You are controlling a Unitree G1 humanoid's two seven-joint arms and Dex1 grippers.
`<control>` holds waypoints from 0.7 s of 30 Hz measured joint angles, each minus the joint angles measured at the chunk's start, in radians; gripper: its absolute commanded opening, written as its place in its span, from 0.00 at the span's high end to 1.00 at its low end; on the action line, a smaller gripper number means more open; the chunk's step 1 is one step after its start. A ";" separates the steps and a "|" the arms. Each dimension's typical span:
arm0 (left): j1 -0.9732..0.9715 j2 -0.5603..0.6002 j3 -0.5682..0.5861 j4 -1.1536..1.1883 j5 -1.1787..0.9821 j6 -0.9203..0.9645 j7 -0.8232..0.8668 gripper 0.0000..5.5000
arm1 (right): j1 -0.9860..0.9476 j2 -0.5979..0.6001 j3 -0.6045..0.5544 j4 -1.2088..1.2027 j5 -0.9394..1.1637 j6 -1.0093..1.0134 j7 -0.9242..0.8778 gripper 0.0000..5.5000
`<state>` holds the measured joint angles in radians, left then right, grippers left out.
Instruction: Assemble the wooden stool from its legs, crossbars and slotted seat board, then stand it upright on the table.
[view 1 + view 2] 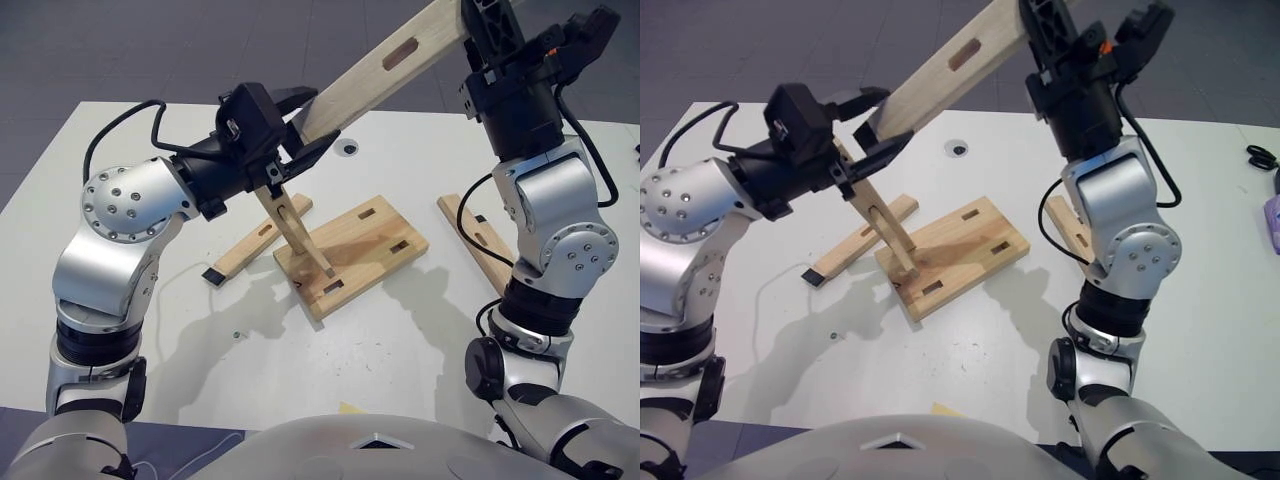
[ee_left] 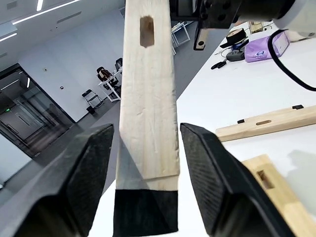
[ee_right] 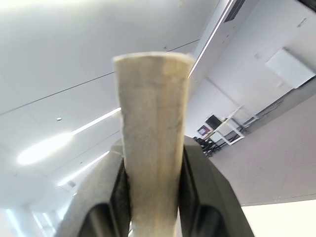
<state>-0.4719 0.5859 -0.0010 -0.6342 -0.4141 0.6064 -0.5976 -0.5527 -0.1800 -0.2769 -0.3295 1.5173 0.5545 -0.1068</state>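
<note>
My right gripper (image 1: 490,30) is shut on the upper end of a long wooden leg (image 1: 385,75), holding it high and slanted down toward the left; its fingers (image 3: 200,197) press the leg's sides. The leg's black-capped lower end (image 2: 146,210) lies between the fingers (image 2: 81,173) of my open left gripper (image 1: 310,120), with gaps on both sides. On the table below lies the slotted seat board (image 1: 375,235). A slotted narrow piece (image 1: 297,232) stands tilted in one of its slots, its top just under my left gripper.
One leg (image 1: 250,248) lies flat left of the board, another (image 1: 478,238) on the right beside my right arm. A round hole (image 1: 348,147) sits in the white table (image 1: 120,130) behind. A purple pouch (image 2: 274,45) and small items rest at the far right edge.
</note>
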 measured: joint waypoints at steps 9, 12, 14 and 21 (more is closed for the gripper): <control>-0.251 0.023 0.350 0.209 -0.315 0.070 0.194 0.17 | -0.024 -0.039 -0.062 0.042 -0.078 -0.060 0.001 0.82; -0.151 0.066 0.208 0.366 -0.076 -0.012 0.226 0.08 | -0.025 -0.055 -0.069 0.059 -0.127 -0.073 0.001 0.82; -0.066 0.067 0.101 0.490 0.089 -0.063 0.271 0.02 | -0.027 -0.073 -0.077 0.080 -0.169 -0.084 0.005 0.82; 0.173 0.075 -0.106 0.352 0.240 -0.115 0.161 0.02 | -0.049 -0.147 -0.134 0.145 -0.237 -0.091 0.049 0.82</control>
<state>-0.2989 0.6610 -0.1069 -0.2827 -0.1741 0.4917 -0.4365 -0.6015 -0.3273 -0.4104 -0.1849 1.2806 0.4635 -0.0573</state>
